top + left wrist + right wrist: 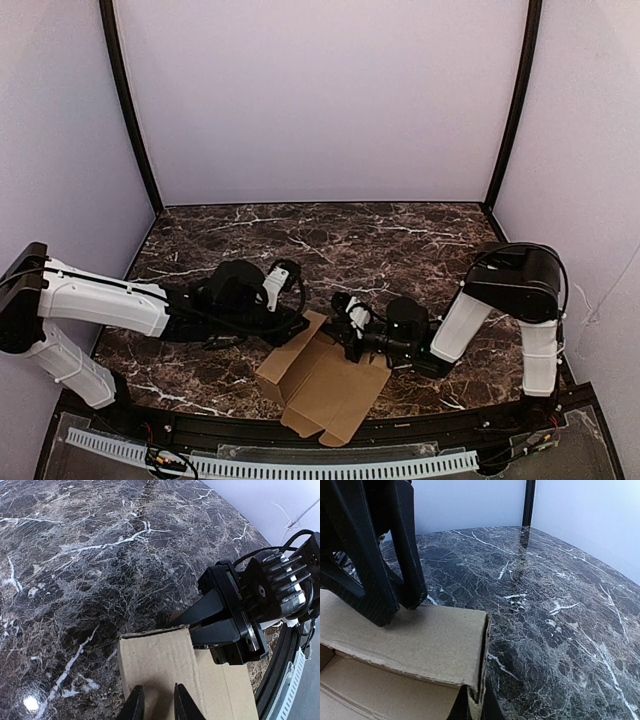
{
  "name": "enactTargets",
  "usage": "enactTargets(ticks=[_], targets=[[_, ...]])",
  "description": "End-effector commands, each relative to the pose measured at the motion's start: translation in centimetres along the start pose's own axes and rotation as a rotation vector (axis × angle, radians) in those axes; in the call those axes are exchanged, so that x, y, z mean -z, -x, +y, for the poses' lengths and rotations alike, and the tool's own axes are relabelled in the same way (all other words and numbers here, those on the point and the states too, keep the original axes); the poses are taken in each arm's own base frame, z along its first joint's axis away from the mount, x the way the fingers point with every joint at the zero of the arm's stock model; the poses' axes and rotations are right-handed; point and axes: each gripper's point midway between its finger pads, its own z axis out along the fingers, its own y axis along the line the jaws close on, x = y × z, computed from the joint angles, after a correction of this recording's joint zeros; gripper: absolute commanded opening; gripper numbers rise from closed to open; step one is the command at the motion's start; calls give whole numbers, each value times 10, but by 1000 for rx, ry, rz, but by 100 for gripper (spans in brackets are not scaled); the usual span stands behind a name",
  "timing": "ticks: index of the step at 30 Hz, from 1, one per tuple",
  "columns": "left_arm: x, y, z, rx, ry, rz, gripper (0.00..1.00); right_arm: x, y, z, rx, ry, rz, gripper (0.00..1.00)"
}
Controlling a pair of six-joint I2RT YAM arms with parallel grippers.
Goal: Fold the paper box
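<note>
The paper box [325,385] is a brown cardboard sheet, partly folded, lying near the table's front edge. One panel [160,665] stands raised and bent over. My left gripper [155,703] is over that panel with its tips on the top face. Its jaws stand a narrow gap apart with only cardboard beneath them. In the right wrist view its black fingers [405,555] rest on the panel [410,635]. My right gripper [476,707] is shut on the panel's doubled corner edge. From above, the two grippers, left [298,322] and right [345,335], meet at the box's far end.
The dark marble table [400,240] stretches beyond the box to the lilac back wall. Black frame posts [130,110] stand at the rear corners. A black rail and a white cable chain [300,465] run along the front edge, close to the box.
</note>
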Motion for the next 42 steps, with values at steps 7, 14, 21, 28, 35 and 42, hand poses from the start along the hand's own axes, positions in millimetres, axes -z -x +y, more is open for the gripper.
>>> enactTargets(ticks=[7,14,21,28,35,42], targets=[[-16,-22,10,27,31,78,17,1,1,1,-10,-4,-42,17],[-20,-31,16,27,61,114,14,-1,2,-2,6,-27,-47,29],[-19,-29,22,20,99,113,13,-9,-3,-8,18,-58,-35,26],[-18,-29,20,20,93,114,13,-15,-1,-13,26,-80,-43,15],[-18,-27,19,22,89,112,13,-16,0,-12,29,-79,-53,0],[-14,-21,17,18,93,100,18,-14,2,-11,34,-89,-62,0]])
